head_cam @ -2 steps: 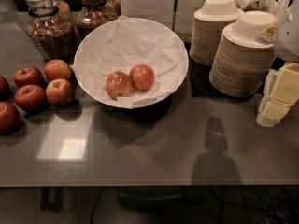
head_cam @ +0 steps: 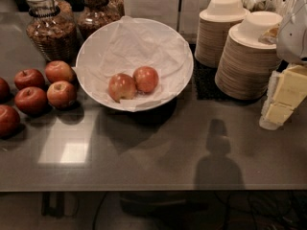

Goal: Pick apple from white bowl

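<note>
The white bowl, wide and lined with crinkled white paper, sits at the back middle of the dark counter. Two apples lie in its front part. The orange-red apple is on the right. A paler yellow-pink streaked apple touches it on the left. My gripper shows as pale yellow blocks at the right edge. It hangs high over the counter, well to the right of the bowl and apart from it. It holds nothing that I can see.
Several darker red apples lie on the counter left of the bowl. Two glass jars stand behind them. Two stacks of small beige bowls stand between the white bowl and my gripper. The counter's front edge runs below.
</note>
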